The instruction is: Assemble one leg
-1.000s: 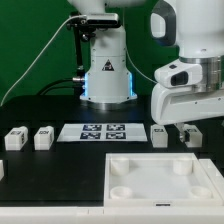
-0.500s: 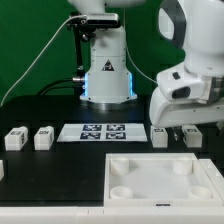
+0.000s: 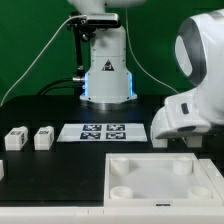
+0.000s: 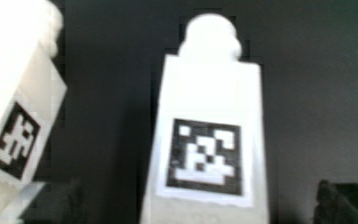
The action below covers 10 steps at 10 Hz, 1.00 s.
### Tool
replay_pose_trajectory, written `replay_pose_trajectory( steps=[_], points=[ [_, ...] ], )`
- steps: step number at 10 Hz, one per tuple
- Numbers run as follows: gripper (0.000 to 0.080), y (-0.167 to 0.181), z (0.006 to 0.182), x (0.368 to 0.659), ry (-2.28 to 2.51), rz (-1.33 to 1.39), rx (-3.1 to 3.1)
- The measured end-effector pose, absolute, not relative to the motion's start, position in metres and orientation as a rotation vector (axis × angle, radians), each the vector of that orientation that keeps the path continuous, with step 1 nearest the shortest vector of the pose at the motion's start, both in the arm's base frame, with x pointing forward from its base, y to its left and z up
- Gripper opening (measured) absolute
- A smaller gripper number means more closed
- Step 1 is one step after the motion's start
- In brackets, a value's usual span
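In the wrist view a white leg (image 4: pixel 208 130) with a black-and-white marker on its face and a rounded end fills the middle. My gripper (image 4: pixel 190 205) is open, with one dark fingertip (image 4: pixel 350 200) on either side of this leg and gaps between. A second leg (image 4: pixel 19 100) lies close beside it. In the exterior view my arm's white wrist (image 3: pixel 195 112) hangs low at the right and hides the gripper and these legs. Two more legs (image 3: pixel 14 139) (image 3: pixel 43 137) stand at the left.
The marker board (image 3: pixel 103 131) lies in the middle of the black table. The large white square panel (image 3: pixel 140 188) with round corner sockets lies in front of it. The robot base (image 3: pixel 106 70) stands at the back.
My arm has moved down and turned, and it now covers the two right-hand legs that showed before. The other parts have not moved.
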State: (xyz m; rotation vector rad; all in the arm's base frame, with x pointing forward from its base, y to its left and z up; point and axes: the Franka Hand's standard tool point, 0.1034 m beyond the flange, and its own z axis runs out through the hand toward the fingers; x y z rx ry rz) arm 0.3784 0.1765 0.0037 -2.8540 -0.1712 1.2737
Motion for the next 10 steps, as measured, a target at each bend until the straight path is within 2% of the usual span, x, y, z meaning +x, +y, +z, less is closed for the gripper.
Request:
replay_pose_trajectory(
  steps=[2,4,5,7,9,10],
  points=[
    [0.0649,0.1757,0.0022,0.3816,-0.165,1.224,-2.871],
    [0.0649,0.1749,0.0031,0.3801,-0.165,1.255,-2.86],
    [0.0649,0.1733,0.006,0.3742,-0.171,1.373,-2.816],
    [0.0649,0.1759,0.0028,0.3802,-0.17,1.353,-2.82],
    [0.0621,0.176,0.0029,0.3805,-0.171,1.352,-2.82],
    [0.0449,0.1758,0.003,0.3806,-0.17,1.352,-2.82]
  ],
)
